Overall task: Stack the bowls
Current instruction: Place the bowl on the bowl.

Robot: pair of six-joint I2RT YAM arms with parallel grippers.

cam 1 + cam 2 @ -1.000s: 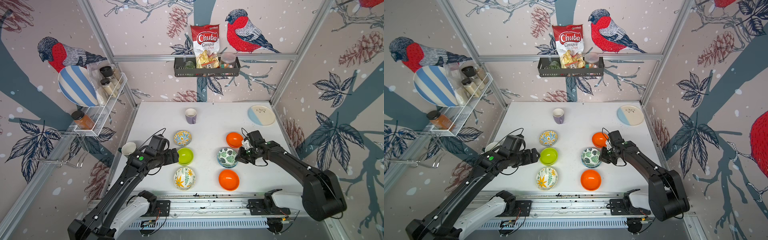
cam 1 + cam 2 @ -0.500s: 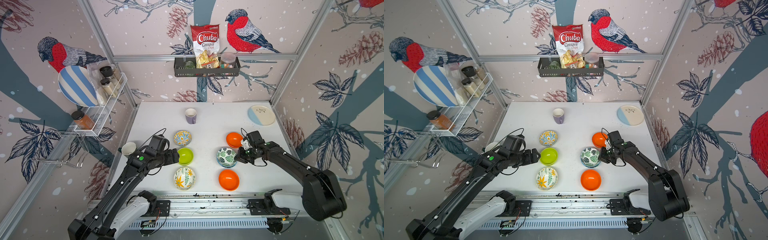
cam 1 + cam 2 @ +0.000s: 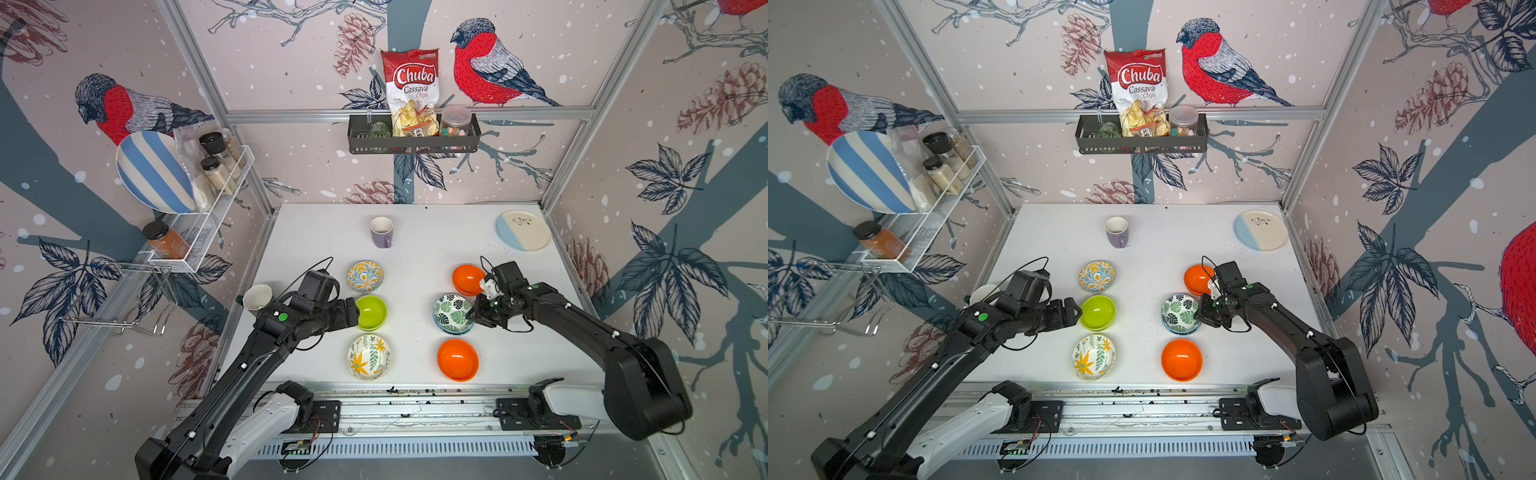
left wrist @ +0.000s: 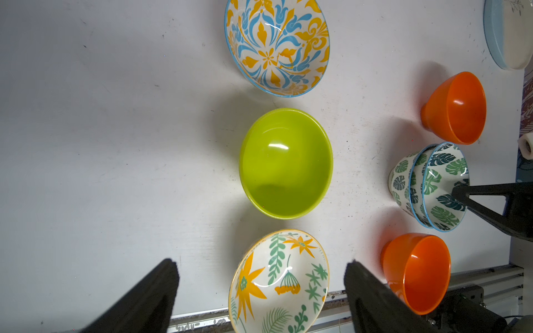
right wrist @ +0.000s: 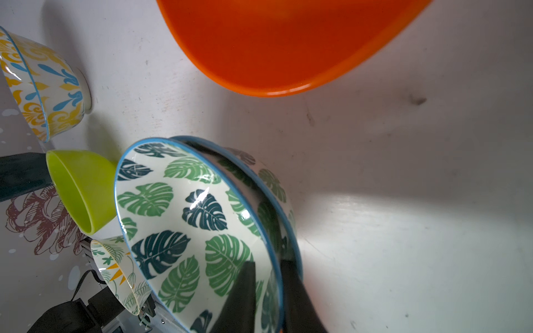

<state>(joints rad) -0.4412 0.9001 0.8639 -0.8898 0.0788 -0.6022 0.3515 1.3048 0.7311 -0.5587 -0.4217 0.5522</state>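
Observation:
Two green-leaf print bowls (image 3: 451, 311) sit nested at the table's right. My right gripper (image 5: 266, 265) straddles the upper bowl's rim (image 5: 202, 161), one finger inside, one between the two bowls. Its jaws are narrowly open, and a thin gap shows at the inner finger. My left gripper (image 3: 353, 313) is wide open just left of the lime green bowl (image 3: 371, 312), level with it and holding nothing. An orange bowl (image 3: 467, 279) stands behind the leaf stack and another orange bowl (image 3: 457, 359) in front. A yellow/blue floral bowl (image 3: 365, 276) and a flower-print bowl (image 3: 368, 357) flank the lime one.
A purple mug (image 3: 382, 232) stands at the back middle and a cream-and-blue plate (image 3: 523, 230) at the back right corner. A white cup (image 3: 257, 297) sits at the table's left edge beside my left arm. Wall racks hang at left and back.
My right gripper's jaws have parted slightly around the leaf bowl's rim. The bowl rests in the lower one. Neither arm has visibly shifted.

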